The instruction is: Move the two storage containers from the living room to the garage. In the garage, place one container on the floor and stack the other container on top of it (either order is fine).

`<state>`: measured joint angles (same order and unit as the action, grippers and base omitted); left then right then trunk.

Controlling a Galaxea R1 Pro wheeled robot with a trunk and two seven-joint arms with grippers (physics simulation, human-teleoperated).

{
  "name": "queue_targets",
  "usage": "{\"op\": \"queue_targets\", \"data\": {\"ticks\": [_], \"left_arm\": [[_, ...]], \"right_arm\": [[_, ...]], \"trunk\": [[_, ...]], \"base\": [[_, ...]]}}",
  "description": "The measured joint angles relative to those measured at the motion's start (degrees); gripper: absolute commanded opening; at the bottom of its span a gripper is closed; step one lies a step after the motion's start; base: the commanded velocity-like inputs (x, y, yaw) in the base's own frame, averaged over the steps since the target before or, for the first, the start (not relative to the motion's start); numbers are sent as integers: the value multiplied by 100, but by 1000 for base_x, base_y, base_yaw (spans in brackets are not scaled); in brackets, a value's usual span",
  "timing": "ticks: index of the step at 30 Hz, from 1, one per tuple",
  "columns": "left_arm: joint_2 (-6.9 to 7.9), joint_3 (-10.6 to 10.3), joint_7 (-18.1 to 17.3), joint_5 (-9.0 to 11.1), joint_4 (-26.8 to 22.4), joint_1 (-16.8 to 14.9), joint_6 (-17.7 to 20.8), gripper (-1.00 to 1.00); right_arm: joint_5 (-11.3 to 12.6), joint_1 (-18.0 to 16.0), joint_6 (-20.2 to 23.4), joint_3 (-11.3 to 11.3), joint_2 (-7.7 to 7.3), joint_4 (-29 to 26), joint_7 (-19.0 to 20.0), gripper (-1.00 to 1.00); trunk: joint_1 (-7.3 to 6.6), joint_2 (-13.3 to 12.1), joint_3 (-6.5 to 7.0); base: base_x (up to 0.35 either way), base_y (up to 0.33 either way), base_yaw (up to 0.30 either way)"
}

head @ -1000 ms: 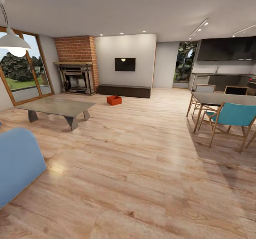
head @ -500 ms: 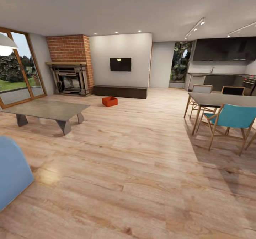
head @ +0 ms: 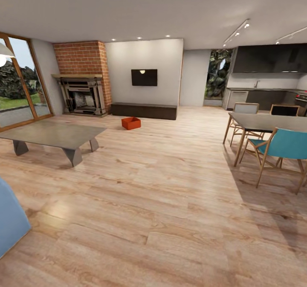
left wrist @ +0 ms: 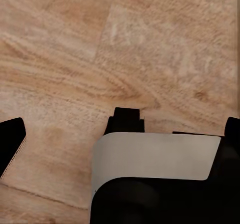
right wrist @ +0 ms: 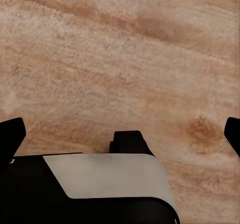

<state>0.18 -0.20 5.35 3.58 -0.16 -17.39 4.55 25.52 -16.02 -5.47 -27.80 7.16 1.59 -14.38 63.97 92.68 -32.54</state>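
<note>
Head view panned right, storage container (head: 131,123) nearer

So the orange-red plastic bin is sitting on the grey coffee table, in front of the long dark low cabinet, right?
Not quite: the orange-red plastic bin sits on the light wood-plank floor, not on the grey coffee table. It is in front of the long dark low cabinet, as the head view shows.

Blue sofa (head: 10,218) cut by frame edge, storage container (head: 131,123) — too small for detail
</note>
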Motion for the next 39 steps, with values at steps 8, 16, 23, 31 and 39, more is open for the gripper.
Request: {"op": "queue_targets", "data": {"ticks": [8, 16, 23, 31, 39], "left_arm": [[0, 0, 0, 0, 0, 1, 0, 100], [0, -1, 0, 0, 0, -1, 0, 100], [0, 0, 0, 0, 0, 1, 0, 100], [0, 0, 0, 0, 0, -4, 0, 100], [-1, -1, 0, 0, 0, 0, 1, 100]], "right_arm": [[0, 0, 0, 3, 0, 0, 0, 100], [-7, 0, 0, 0, 0, 0, 0, 100], [-9, 0, 0, -2, 0, 0, 0, 100], [-9, 0, 0, -2, 0, 0, 0, 100], [0, 1, -2, -1, 0, 0, 0, 100]], "trunk": [[0, 0, 0], [0, 0, 0], [0, 0, 0], [0, 0, 0], [0, 0, 0]], "base": [[323, 0, 0], [323, 0, 0], [323, 0, 0], [323, 0, 0], [323, 0, -116]]}}
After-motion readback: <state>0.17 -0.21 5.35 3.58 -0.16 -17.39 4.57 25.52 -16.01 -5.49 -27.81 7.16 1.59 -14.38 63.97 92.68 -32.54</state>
